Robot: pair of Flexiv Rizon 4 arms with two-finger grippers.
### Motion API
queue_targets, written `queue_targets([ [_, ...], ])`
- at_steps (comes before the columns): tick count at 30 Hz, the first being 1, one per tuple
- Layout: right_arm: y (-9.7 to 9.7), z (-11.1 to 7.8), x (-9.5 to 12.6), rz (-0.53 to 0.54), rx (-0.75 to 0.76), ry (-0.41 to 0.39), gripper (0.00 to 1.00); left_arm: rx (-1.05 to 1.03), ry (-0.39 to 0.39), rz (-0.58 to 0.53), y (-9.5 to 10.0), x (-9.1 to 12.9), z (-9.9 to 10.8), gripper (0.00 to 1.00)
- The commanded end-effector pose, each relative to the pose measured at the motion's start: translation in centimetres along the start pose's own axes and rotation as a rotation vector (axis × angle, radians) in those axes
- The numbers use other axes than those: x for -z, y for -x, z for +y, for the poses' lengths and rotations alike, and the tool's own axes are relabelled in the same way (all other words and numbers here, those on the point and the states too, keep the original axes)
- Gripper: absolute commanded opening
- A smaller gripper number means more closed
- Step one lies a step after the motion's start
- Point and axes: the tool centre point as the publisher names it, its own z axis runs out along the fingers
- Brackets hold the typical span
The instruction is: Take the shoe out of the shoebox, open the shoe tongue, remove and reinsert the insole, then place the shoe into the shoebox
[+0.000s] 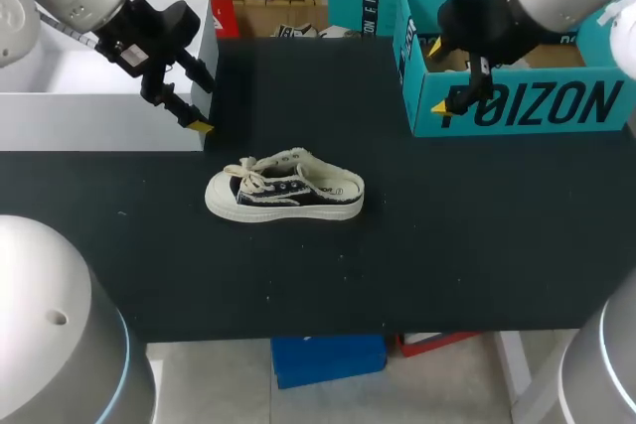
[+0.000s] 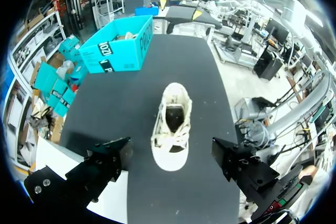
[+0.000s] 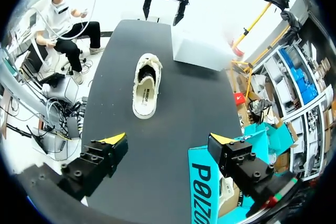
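Head view: shoe [image 1: 285, 189], insole [image 1: 333, 189] seemingly inside; left gripper [image 1: 196, 98], right gripper [image 1: 437, 76] both spread; shoebox [image 1: 527, 106] partly hidden

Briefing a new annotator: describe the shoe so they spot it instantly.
On the black table, a white box sits at the left rear and a teal box at the right rear. The shoe lies on its sole mid-table, apart from both: dark upper, cream sole and laces, the only loose item there.
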Motion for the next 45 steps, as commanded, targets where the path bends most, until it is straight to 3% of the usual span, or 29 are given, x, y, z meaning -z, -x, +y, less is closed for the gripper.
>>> queue_targets([
  [1, -0.4, -1.0, -2.6, -0.012, -0.017, 0.255, 1.0, -0.002, -0.002, -0.003, 0.0, -0.1, 0.1, 1.0],
  [6, -1.3, -0.5, -4.6, -0.039, -0.05, 0.408, 1.0, -0.002, -0.002, -0.003, 0.0, -0.1, 0.1, 1.0],
  [18, -4.0, 0.3, -8.1, -0.037, -0.101, 0.498, 1.0, -0.002, -0.002, -0.003, 0.0, -0.1, 0.1, 1.0],
  [28, -5.4, -0.7, -12.3, 0.008, -0.092, 0.417, 1.0, -0.002, -0.002, -0.003, 0.0, -0.1, 0.1, 1.0],
  [35, -5.5, -1.6, -14.7, -0.003, -0.138, 0.428, 1.0, -0.002, -0.002, -0.003, 0.0, -0.1, 0.1, 1.0],
  [45, -5.8, -0.6, -17.8, 0.011, -0.141, 0.464, 1.0, -0.002, -0.002, -0.003, 0.0, -0.1, 0.1, 1.0],
])
